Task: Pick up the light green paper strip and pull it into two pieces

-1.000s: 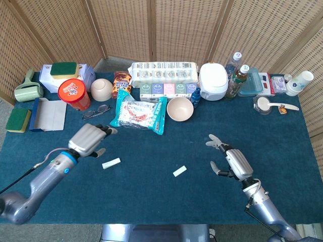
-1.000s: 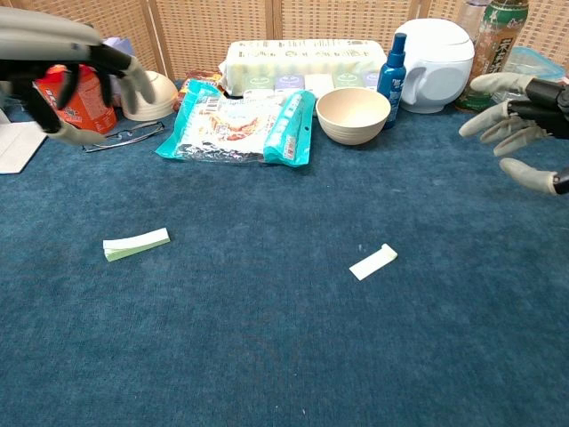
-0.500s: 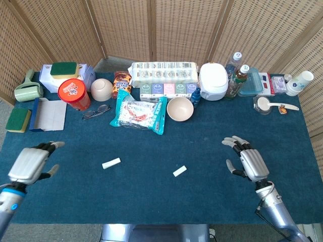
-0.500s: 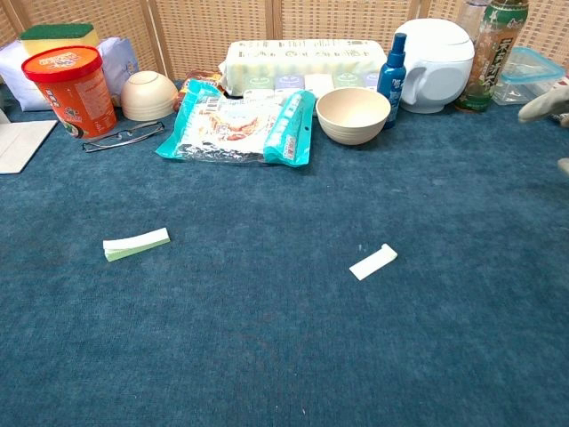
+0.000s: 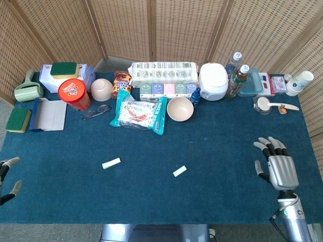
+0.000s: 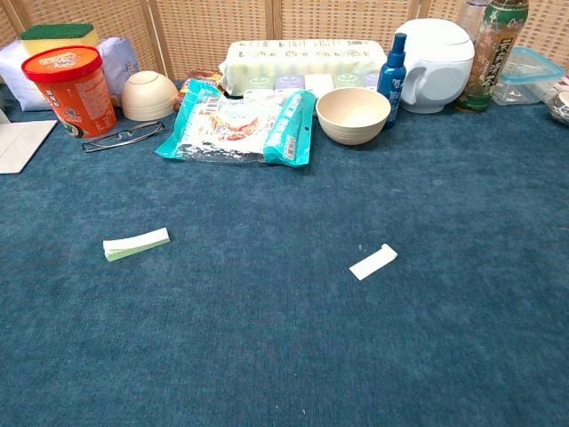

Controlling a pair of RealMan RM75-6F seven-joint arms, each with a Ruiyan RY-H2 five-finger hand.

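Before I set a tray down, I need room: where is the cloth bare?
Bare: between the two paper pieces, and from the right piece to the right hand. Crowded: the back row, from the red tub to the cups.

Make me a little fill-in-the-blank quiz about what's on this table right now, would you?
1. The paper strip now lies in ____ pieces: the left piece and the right piece.
2. Neither piece is touched by a ____.
3. The right hand holds ____.
4. The empty bowl stands right of the snack ____.

Missing words: two; hand; nothing; bag
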